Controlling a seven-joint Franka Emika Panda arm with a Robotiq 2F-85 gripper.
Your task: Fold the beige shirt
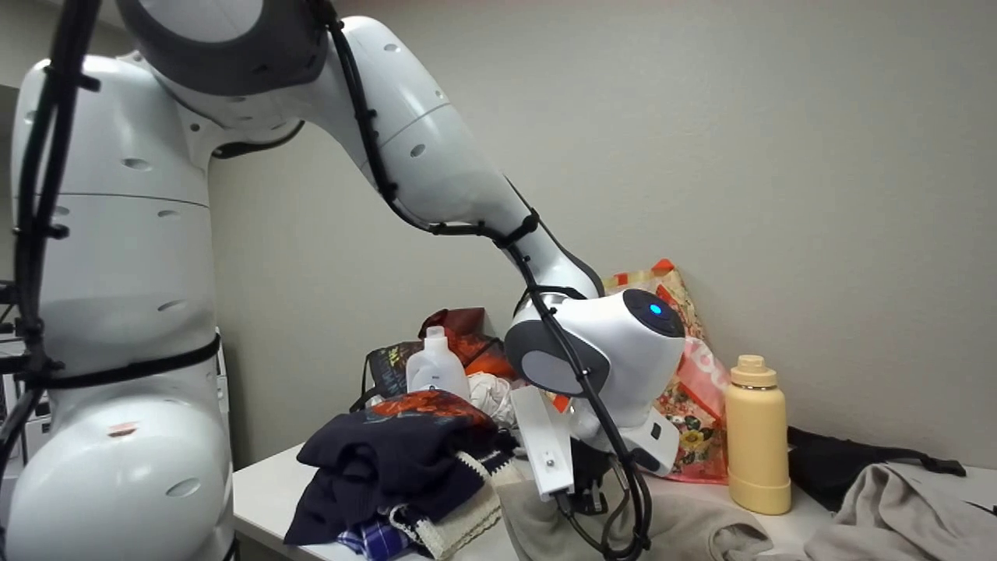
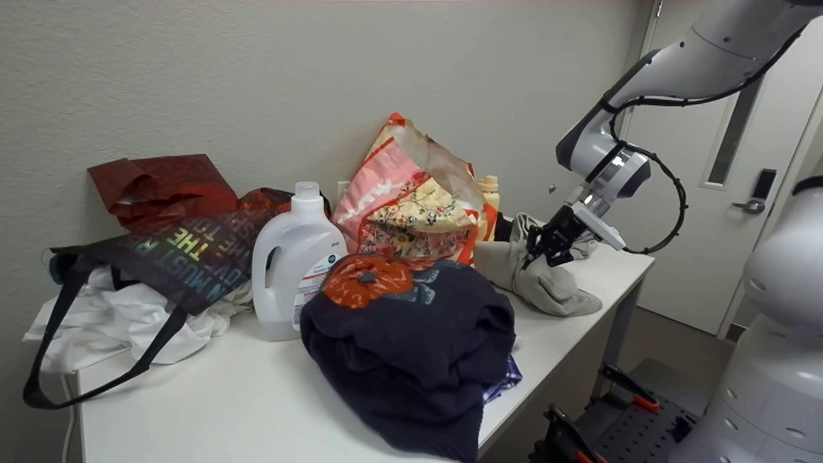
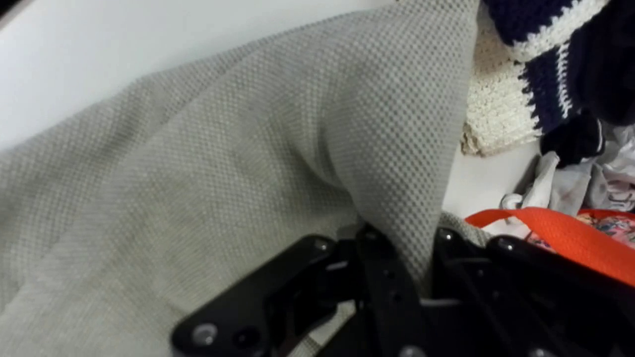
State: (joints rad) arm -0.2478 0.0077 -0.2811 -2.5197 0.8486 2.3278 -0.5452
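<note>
The beige shirt (image 2: 556,292) lies bunched and partly folded over near the table's front edge. It also shows in an exterior view (image 1: 693,520), partly behind my gripper, and fills much of the wrist view (image 3: 223,124). My gripper (image 3: 408,240) is shut on a gathered fold of the shirt, which runs down between the two fingers. The gripper (image 2: 539,253) points down at the shirt's upper surface, close to the table. In an exterior view the gripper (image 1: 590,497) is half hidden by its white bracket and mount. More beige cloth (image 1: 896,514) lies farther right; I cannot tell whether it is joined.
A dark navy sweater pile (image 2: 411,347) lies beside the shirt. A detergent jug (image 2: 299,263), a floral bag (image 2: 411,212) and a yellow bottle (image 1: 757,436) stand toward the wall. A black cloth item (image 1: 849,467) lies past the bottle. The white table (image 2: 193,399) ends at the front edge.
</note>
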